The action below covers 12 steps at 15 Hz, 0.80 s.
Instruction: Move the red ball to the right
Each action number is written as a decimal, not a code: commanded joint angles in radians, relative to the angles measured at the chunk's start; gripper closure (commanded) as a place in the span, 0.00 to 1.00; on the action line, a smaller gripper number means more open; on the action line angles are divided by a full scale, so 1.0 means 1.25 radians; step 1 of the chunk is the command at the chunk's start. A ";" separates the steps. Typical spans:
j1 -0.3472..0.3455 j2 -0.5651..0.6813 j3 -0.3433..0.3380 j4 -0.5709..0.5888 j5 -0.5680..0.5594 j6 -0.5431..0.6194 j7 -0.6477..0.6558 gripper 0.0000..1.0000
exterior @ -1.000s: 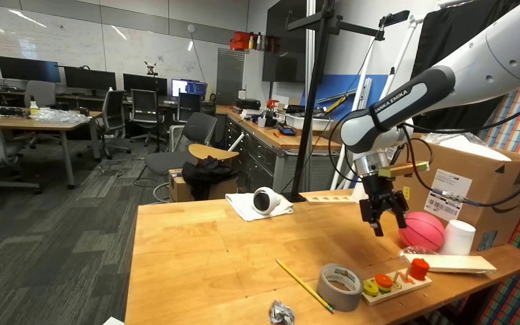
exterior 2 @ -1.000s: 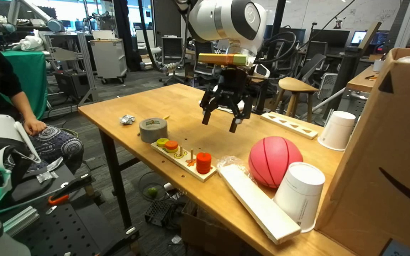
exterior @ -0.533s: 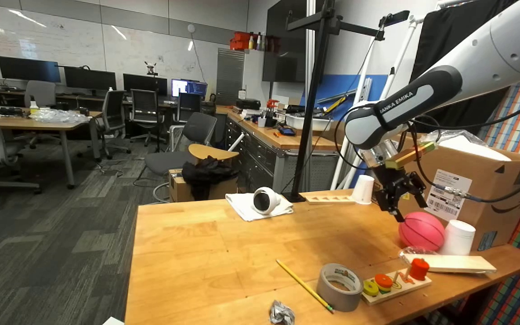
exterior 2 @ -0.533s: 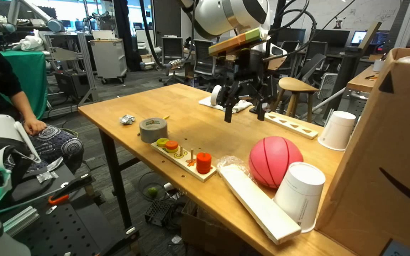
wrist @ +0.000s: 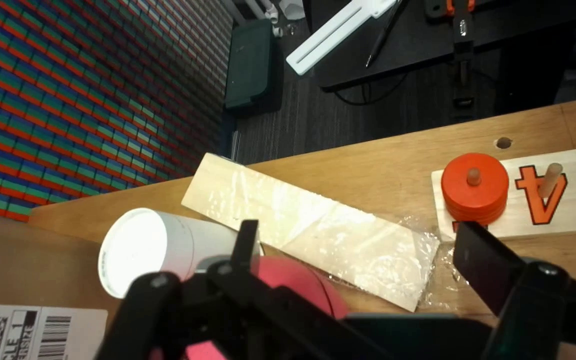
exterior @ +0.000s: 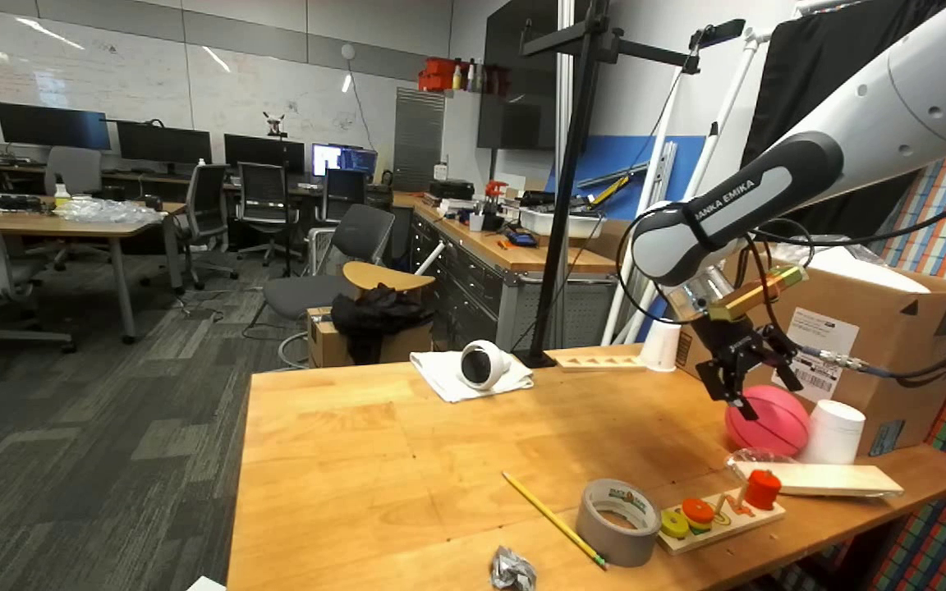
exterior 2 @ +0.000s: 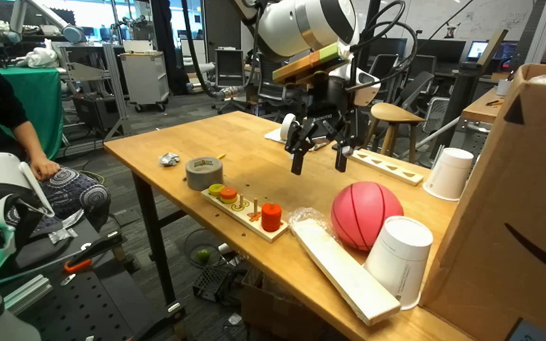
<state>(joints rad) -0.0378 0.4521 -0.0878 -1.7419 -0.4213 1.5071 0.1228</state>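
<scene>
So, black two-fingered jaws spread wide, empty, presumably to straddle pinkish-red rubbery-looking ball (exterior 2: 364, 213), lower right in an exterior view

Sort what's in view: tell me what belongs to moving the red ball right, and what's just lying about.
For the job:
red ball
gripper, open, not holding it

Lying about:
grey tape roll
pencil
crumpled foil
peg board with coloured rings
wrapped plank
two white cups
wooden strip
white cloth, white device on it
cardboard box
</scene>
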 commanded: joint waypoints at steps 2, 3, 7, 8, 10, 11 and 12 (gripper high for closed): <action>-0.004 0.015 0.000 -0.023 0.025 0.005 0.014 0.00; -0.005 0.022 0.001 -0.025 0.033 0.009 0.015 0.00; -0.011 0.039 0.003 -0.033 0.062 0.044 0.005 0.00; -0.014 0.042 0.002 -0.037 0.069 0.057 0.000 0.00; -0.028 0.045 0.006 -0.050 0.097 0.087 -0.030 0.00; -0.034 0.049 0.007 -0.055 0.110 0.107 -0.044 0.00; -0.039 0.051 0.007 -0.061 0.119 0.127 -0.060 0.00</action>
<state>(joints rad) -0.0559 0.5168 -0.0868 -1.7989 -0.3146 1.6048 0.1082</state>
